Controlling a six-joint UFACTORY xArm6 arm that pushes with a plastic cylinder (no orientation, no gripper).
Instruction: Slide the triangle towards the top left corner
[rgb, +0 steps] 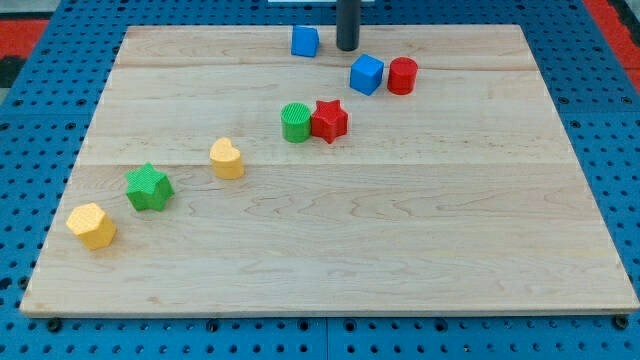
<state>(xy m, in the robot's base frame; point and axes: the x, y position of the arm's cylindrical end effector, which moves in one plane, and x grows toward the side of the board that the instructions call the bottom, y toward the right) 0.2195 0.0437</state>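
Resting my tip (347, 47) just right of the blue triangle (305, 41) | smooth wooden board (400, 230) | claw: cannot tell

My tip (347, 47) rests just right of a blue block (305, 41) at the board's (400, 250) top.

Pale wood board (330, 250), matt coloured blocks

Beside my tip (347, 47), a smooth dark matt rod, the blue block (305, 41) looks like plastic; the green cylinder (296, 122) shows fine ridged layers; board grain is smooth, unvarnished-looking.
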